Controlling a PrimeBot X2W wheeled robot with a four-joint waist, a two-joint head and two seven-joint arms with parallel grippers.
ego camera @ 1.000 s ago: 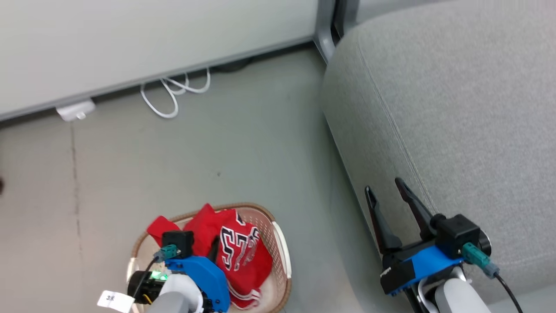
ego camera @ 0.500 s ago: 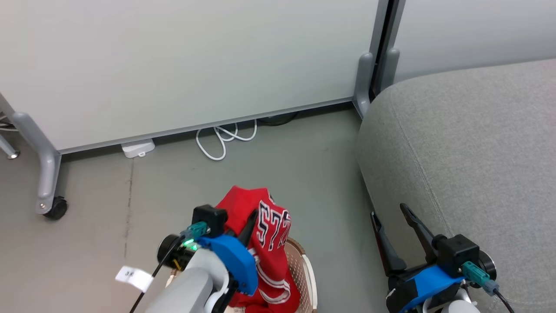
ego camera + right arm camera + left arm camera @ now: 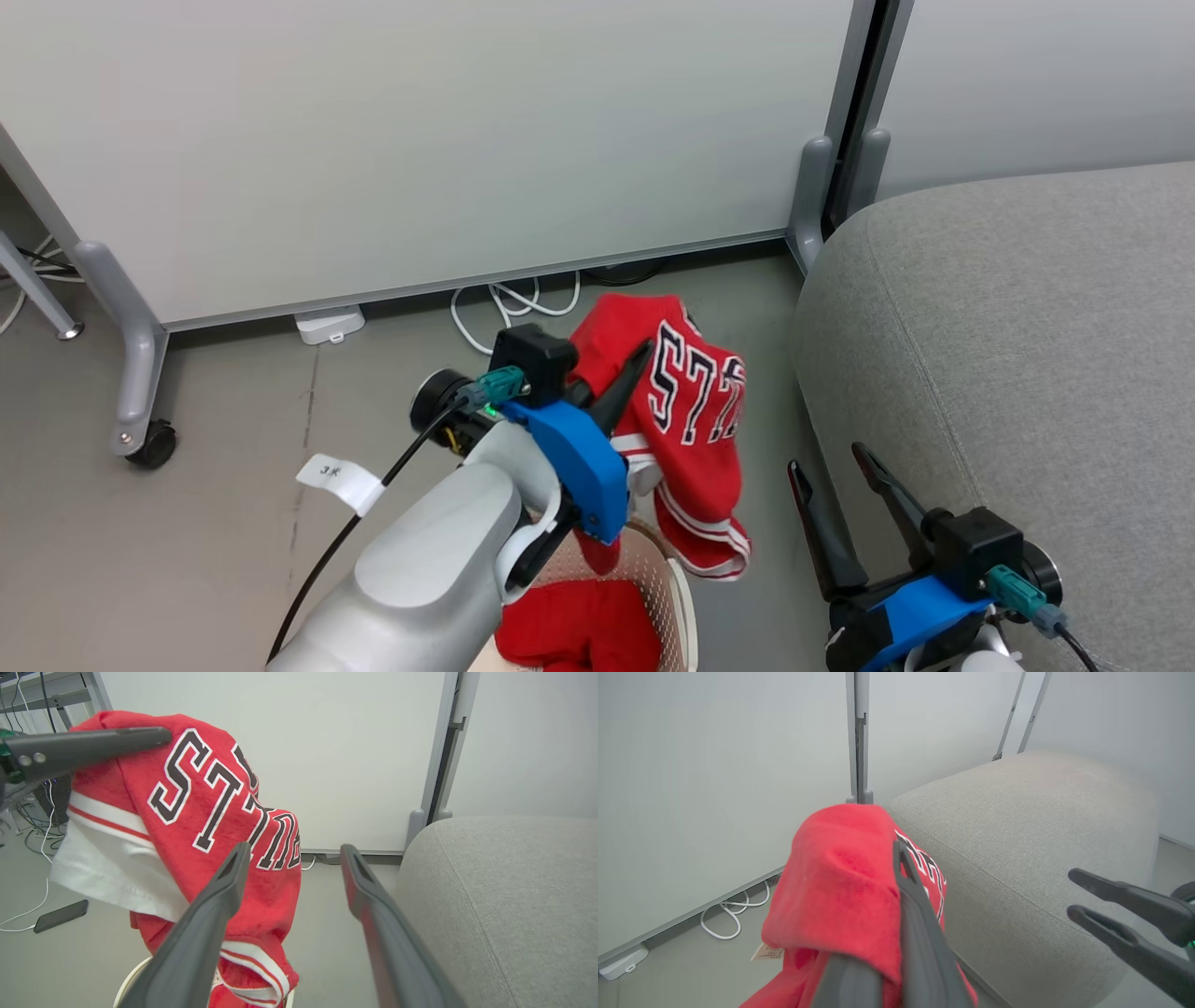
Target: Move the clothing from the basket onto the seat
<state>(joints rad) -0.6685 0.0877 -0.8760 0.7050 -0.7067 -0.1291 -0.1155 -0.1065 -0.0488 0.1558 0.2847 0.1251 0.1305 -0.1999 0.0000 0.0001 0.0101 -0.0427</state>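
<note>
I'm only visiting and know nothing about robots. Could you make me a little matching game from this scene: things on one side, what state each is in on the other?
Things
1. left gripper
2. right gripper
3. lifted jersey
4. second red garment

States
A. lying in the basket
B. open, holding nothing
C. shut on red fabric
D. hanging in the air, not yet on the seat

Pairs: 1-C, 2-B, 3-D, 4-A
</note>
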